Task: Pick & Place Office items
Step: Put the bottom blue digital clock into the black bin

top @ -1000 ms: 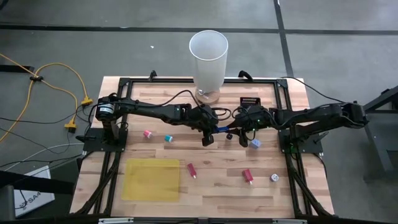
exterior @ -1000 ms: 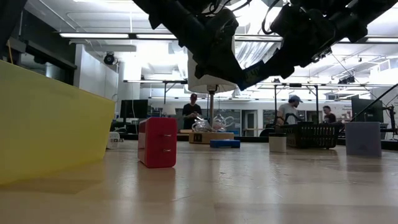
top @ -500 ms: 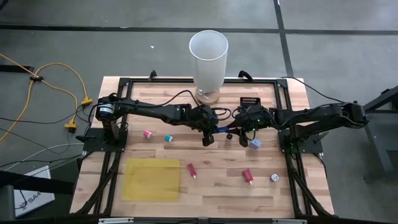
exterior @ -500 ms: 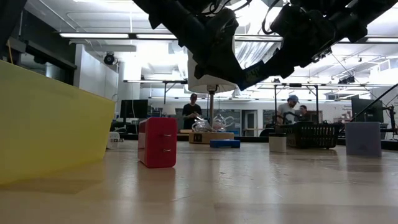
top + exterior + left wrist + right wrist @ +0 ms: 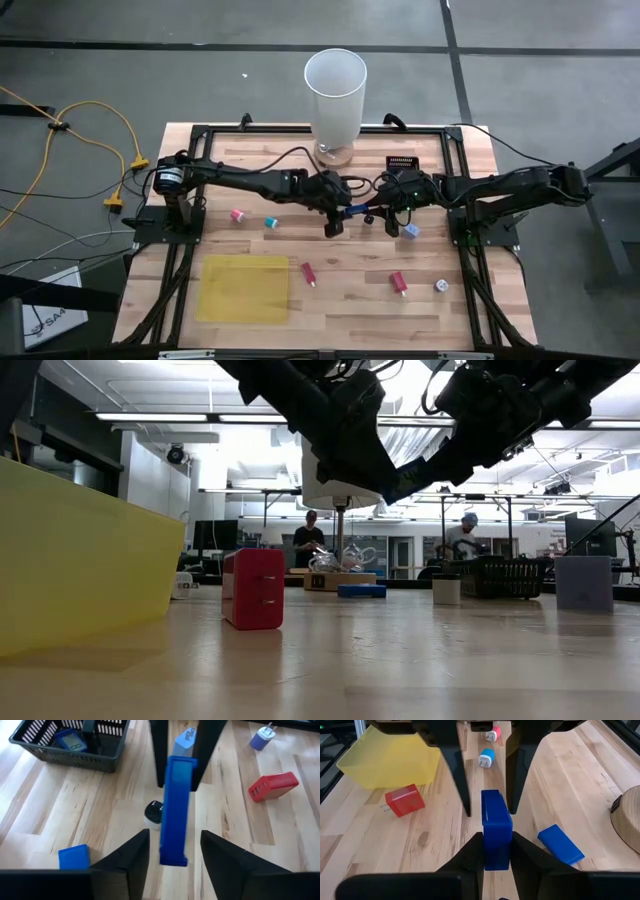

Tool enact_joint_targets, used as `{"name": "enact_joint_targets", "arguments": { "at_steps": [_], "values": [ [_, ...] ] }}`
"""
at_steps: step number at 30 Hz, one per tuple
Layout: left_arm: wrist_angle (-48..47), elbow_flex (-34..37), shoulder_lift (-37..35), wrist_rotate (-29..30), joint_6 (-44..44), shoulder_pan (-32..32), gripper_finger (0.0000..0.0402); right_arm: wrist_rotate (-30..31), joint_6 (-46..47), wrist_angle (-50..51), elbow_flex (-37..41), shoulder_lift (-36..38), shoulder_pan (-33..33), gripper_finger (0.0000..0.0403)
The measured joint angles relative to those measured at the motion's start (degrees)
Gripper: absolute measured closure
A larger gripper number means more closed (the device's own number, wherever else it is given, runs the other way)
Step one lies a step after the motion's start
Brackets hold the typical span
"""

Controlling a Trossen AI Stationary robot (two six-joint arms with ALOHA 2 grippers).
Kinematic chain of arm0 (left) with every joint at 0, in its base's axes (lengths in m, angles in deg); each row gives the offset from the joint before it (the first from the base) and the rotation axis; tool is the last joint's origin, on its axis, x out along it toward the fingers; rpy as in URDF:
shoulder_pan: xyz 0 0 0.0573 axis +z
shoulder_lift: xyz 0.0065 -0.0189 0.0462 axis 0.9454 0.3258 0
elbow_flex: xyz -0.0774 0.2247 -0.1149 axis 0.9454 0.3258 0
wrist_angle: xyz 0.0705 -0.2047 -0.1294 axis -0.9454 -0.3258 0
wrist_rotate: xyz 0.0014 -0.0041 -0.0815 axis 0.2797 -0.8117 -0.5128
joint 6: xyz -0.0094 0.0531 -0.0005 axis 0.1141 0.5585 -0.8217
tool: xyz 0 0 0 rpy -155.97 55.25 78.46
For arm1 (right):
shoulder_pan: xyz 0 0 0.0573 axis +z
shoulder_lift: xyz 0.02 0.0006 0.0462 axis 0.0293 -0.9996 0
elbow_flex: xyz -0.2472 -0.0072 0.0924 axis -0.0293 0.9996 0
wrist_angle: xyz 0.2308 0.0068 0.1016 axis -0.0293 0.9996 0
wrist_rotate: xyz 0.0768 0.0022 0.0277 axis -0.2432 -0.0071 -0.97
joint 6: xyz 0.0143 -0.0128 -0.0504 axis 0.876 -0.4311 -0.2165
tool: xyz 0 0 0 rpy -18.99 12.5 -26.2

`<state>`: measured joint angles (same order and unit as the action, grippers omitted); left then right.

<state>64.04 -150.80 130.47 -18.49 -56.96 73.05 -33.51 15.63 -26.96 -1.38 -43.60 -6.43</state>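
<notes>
A long blue bar (image 5: 356, 209) hangs over the table's middle between my two grippers. My right gripper (image 5: 387, 214) is shut on its right end, which also shows in the right wrist view (image 5: 496, 840). My left gripper (image 5: 335, 220) is open. In the left wrist view its fingers (image 5: 172, 840) stand on either side of the bar's other end (image 5: 174, 845), with a gap on each side. On the table lie a pink piece (image 5: 237, 214), a teal piece (image 5: 270, 222), two red pieces (image 5: 309, 273) (image 5: 399, 283), a whitish round piece (image 5: 441, 286) and a pale blue block (image 5: 411, 230). My right gripper pinches the blue bar's two long sides near its right end (image 5: 496, 852) between its two fingers. The fingers come about level from the table's right and lie along the bar. The bar is lifted clear of the table and sticks out toward my left gripper.
A tall white cylinder (image 5: 335, 90) stands on a wooden base at the far middle, with a small black tray (image 5: 402, 163) to its right. A yellow bin stands near left. Under the grippers lie a flat blue piece (image 5: 560, 844) and a black-and-white round piece (image 5: 154, 813).
</notes>
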Motion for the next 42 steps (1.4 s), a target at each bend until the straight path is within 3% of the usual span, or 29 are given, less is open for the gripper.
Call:
{"name": "enact_joint_targets", "arguments": {
  "at_steps": [6, 30, 42],
  "values": [
    [1.2, 0.0, 0.0, -0.1, 0.9, -0.3, 0.0213, -0.1, 0.0, 0.0, 0.0, 0.0, 0.0, 0.0339],
    [1.1, 0.0, 0.0, 0.0, 1.1, -0.3, 0.0212, 0.5, 1.8, 6.6, 0.0, 0.0, 0.0, 0.0339],
    [1.1, 0.0, 0.0, 0.0, 1.1, -0.3, 0.0212, 15.5, 1.7, 9.3, 0.0, 0.0, -2.6, 0.0339]
  ]
}}
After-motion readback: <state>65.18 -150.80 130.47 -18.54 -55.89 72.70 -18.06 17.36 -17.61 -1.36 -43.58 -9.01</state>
